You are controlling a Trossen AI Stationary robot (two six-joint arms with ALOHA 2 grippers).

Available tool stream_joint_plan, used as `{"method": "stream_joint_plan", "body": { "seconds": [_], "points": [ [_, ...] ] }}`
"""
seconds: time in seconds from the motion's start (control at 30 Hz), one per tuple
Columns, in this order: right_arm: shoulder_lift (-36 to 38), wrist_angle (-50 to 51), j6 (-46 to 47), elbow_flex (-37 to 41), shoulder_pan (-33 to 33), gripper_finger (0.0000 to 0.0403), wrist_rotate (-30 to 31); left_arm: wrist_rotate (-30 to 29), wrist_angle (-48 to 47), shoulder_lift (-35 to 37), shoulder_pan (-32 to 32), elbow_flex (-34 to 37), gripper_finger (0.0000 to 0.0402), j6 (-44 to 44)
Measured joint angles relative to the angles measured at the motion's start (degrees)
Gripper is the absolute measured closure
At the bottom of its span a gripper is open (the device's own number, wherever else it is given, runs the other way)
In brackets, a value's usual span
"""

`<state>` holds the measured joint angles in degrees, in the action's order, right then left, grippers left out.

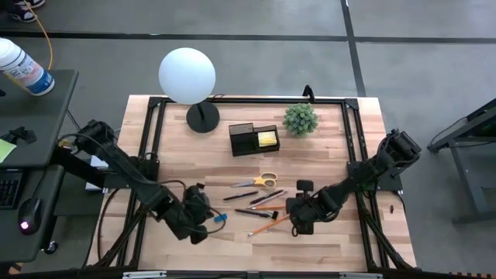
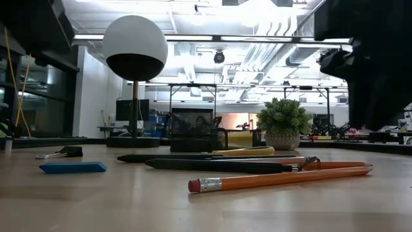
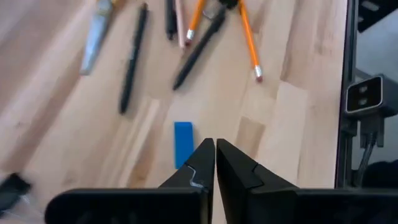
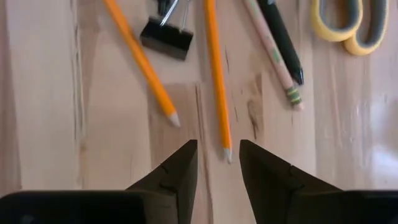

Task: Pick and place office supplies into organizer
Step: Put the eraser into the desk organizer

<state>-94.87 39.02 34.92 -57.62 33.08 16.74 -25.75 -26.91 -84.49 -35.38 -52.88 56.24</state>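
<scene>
Pencils are lying fanned out right under your right gripper [image 4: 217, 155], whose two fingers are standing apart with nothing between them. One orange pencil [image 4: 217, 68] is pointing its tip straight into that gap, just ahead of the fingertips; a second orange pencil [image 4: 142, 62] is angling off beside it, and a black binder clip [image 4: 166, 36] is sitting beyond, between the two shafts. Further out past the claw you're seeing a pale pencil and a dark pen [image 4: 281, 37], then the yellow-handled scissors [image 4: 348, 25].

By the look of them, these pencils are going to be light, stiff and smooth, so they're likely to roll or pivot if you pinch near the tip. I'd be taking the nearest one across its shaft, close to mid-length, so it hangs level.

Over on the other side, your left gripper [image 3: 215, 163] is hovering with its fingers pressed together, holding nothing, and the small blue eraser [image 3: 183, 143] is lying just beside them on the wood: light too, probably a bit grippy, easy to take across its narrow sides.

The organizer [image 1: 253, 139] is waiting well away from both claws, toward the back of the table [image 1: 341, 240], between the white globe lamp [image 1: 187, 75] and the potted plant [image 1: 300, 118].
</scene>
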Motion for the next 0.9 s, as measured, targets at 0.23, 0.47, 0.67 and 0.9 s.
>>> {"method": "stream_joint_plan", "body": {
  "seconds": [0.23, 0.47, 0.67, 0.9],
  "points": [
    [0.0, -5.63, 0.87, 0.41, -1.37, 0.0284, 5.33, 2.02, 2.03, -6.19, 0.13, 0.03, 0.0362, -0.83],
    [0.0, -10.01, 0.86, 0.41, -3.28, 0.0284, 5.99, 1.37, 3.56, -9.87, 0.21, 0.04, 0.0296, -1.81],
    [0.0, -11.16, 1.09, 0.39, -4.68, 0.0284, 6.79, 0.82, 3.49, -12.38, 1.64, 0.11, 0.0244, -1.8],
    [0.0, -12.5, 1.09, 0.39, -5.07, 0.0284, 6.77, 2.24, 6.81, -14.95, 4.47, 0.12, 0.0205, -1.8]
  ]
}}
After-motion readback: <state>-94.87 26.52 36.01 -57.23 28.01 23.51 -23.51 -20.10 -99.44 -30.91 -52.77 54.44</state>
